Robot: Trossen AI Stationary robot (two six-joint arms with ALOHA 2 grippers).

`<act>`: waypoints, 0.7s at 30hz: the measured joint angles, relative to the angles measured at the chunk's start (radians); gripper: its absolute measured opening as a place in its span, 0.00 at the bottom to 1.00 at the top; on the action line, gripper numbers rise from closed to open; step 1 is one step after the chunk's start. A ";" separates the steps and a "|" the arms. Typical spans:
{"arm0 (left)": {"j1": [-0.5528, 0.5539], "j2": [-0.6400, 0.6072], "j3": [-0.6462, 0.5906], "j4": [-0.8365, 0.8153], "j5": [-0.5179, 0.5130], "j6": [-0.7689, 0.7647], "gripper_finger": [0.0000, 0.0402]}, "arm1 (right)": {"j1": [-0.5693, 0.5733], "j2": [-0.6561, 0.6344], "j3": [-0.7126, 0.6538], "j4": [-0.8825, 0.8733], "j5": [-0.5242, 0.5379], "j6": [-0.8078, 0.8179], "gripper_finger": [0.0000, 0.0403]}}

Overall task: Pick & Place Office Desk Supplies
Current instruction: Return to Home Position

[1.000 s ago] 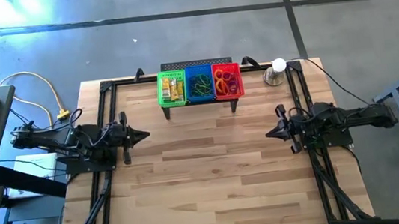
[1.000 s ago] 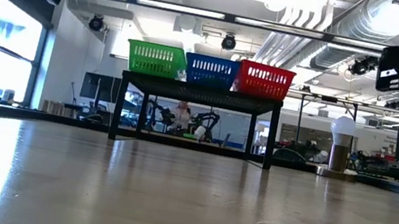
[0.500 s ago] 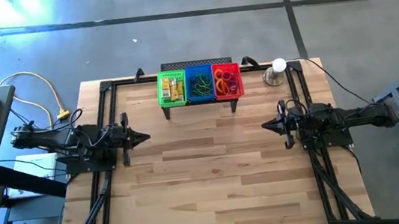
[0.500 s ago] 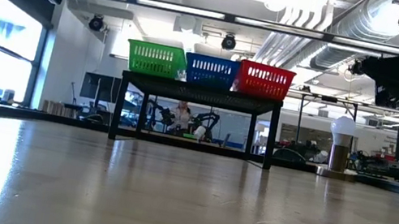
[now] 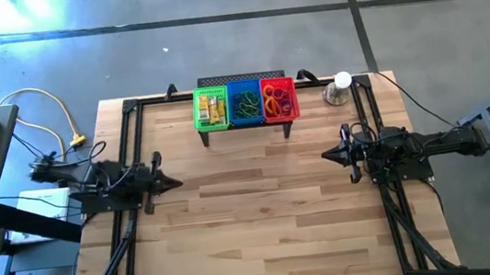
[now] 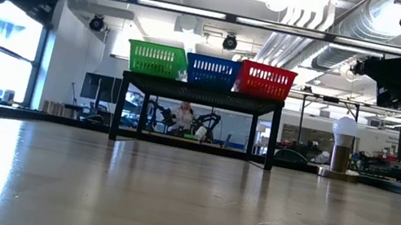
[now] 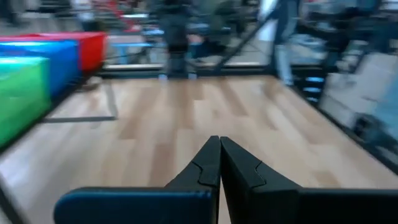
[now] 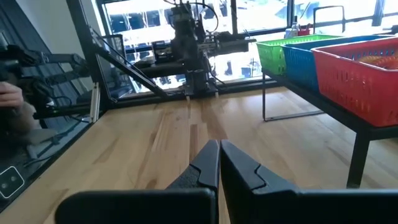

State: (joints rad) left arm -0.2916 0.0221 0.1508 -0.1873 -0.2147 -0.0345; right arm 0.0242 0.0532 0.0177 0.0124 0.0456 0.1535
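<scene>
High view: my left pincer is moving at the left side of the bench, tip aimed toward the centre. My right pincer rests at the right side, aimed back at it. Wrist views: both pincers are fully closed, tips meeting, with nothing gripped.

The office desk supplies sit in three baskets in a row on the black stand at the far edge, well apart from both pincers:
- yellow packets in the green basket, lying lengthwise, front to back;
- green loops in the blue basket;
- orange and purple loops in the red basket.

Row axis: across the bench. The loops lie tangled, so I cannot tell their direction.

Low view: the basket walls hide all contents. Left wrist view: only the basket sides show, cut off at the edge.
</scene>
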 joint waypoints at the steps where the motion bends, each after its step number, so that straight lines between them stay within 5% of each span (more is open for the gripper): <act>1: -0.014 -0.022 -0.006 -0.027 0.022 -0.004 0.00 | 0.000 0.000 0.000 0.000 0.000 0.000 0.01; 6: -0.084 -0.019 -0.041 -0.021 0.085 -0.015 0.00 | 0.000 0.004 0.000 0.000 0.001 0.000 0.01; 21: -0.083 0.031 -0.105 0.164 -0.058 -0.043 0.00 | 0.000 0.013 0.000 0.000 0.002 0.000 0.01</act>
State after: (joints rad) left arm -0.3744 0.0528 0.0454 -0.0229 -0.2731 -0.0770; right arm 0.0242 0.0666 0.0174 0.0124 0.0475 0.1535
